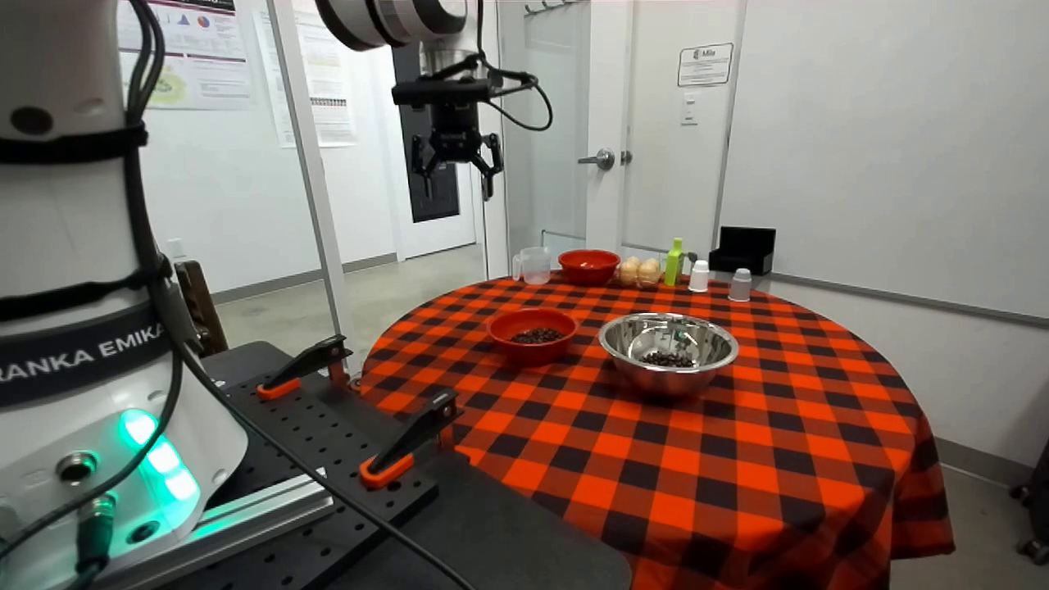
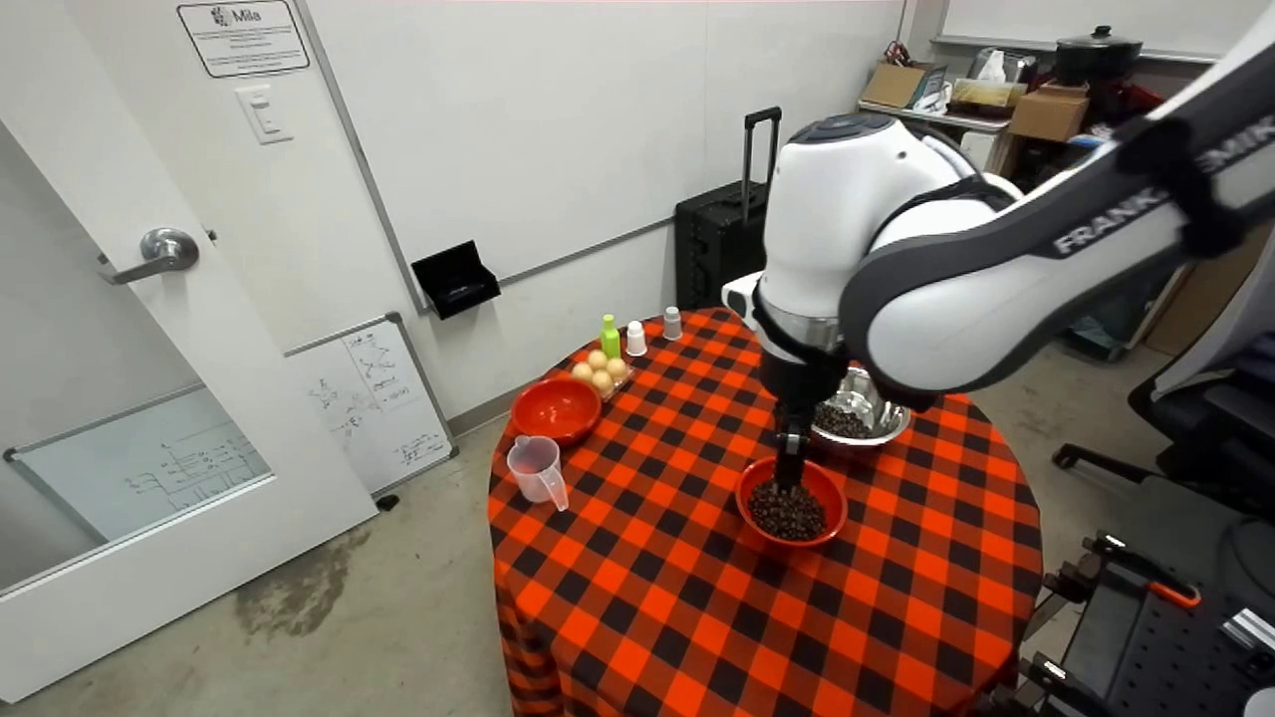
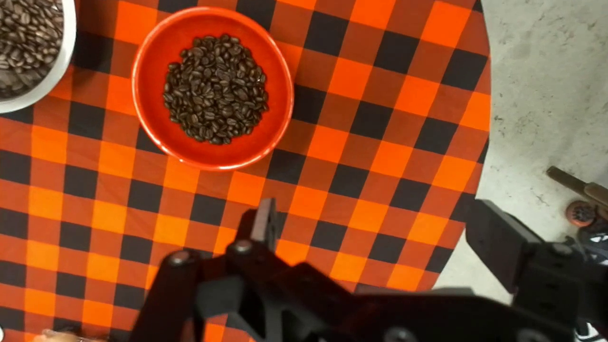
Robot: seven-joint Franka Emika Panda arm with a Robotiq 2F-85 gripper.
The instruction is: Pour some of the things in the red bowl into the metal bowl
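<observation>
The red bowl [image 1: 533,354] stands upright on the checked tablecloth with dark coffee beans in it. It shows too in an exterior view [image 2: 825,486] and in the wrist view [image 3: 151,95], where the beans [image 3: 216,90] cover its bottom. The metal bowl [image 1: 668,381] stands beside it, also with beans inside. My arm partly hides the metal bowl in an exterior view [image 2: 887,418]. Only part of it shows at the upper left of the wrist view [image 3: 69,42]. My gripper [image 1: 458,190] is open and empty, high above the table. Its fingers [image 3: 373,213] are wide apart in the wrist view, touching nothing.
Along the table's far edge stand a clear measuring cup [image 2: 538,468], another red bowl [image 2: 556,410], a pack of eggs [image 2: 601,371], a green bottle [image 2: 610,339] and two small cups [image 2: 636,339]. Clamps [image 1: 410,442] sit on the robot's mounting plate beside the table.
</observation>
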